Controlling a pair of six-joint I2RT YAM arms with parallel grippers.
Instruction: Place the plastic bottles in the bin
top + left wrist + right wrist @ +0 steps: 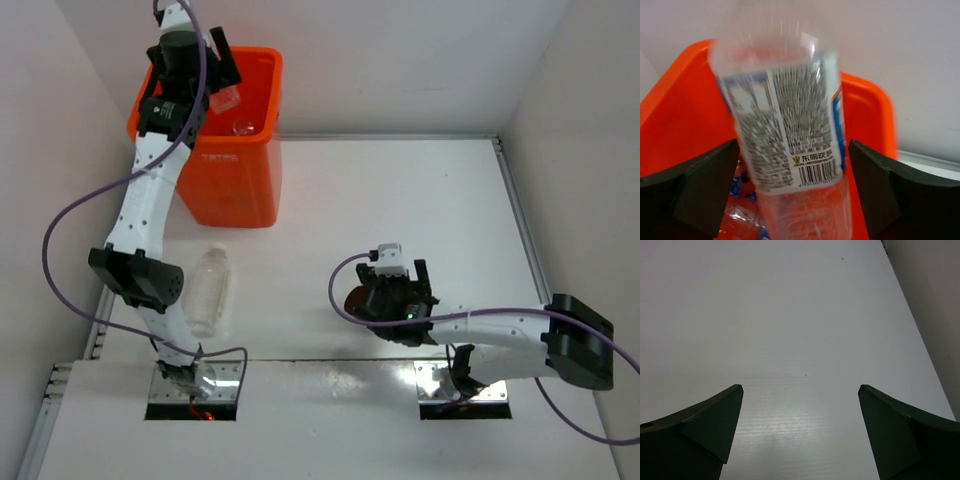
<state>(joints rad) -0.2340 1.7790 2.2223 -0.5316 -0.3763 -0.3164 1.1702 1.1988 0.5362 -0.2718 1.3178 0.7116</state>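
Observation:
The orange bin [240,170] stands at the back left; it fills the left wrist view [680,95]. My left gripper [222,60] is over the bin's mouth with its jaws open. A clear bottle with a white label [790,125] hangs blurred between the fingers [710,185], with small gaps on both sides. It shows in the top view [228,97] inside the bin's mouth. Other bottles with blue labels [737,207] lie at the bin's bottom. A plain clear bottle [208,290] lies on the table by the left arm. My right gripper [405,272] [800,390] is open and empty.
White walls close in the table on the left, back and right. The left arm's purple cable loops out beside the bin. The right arm lies low along the table's near right part.

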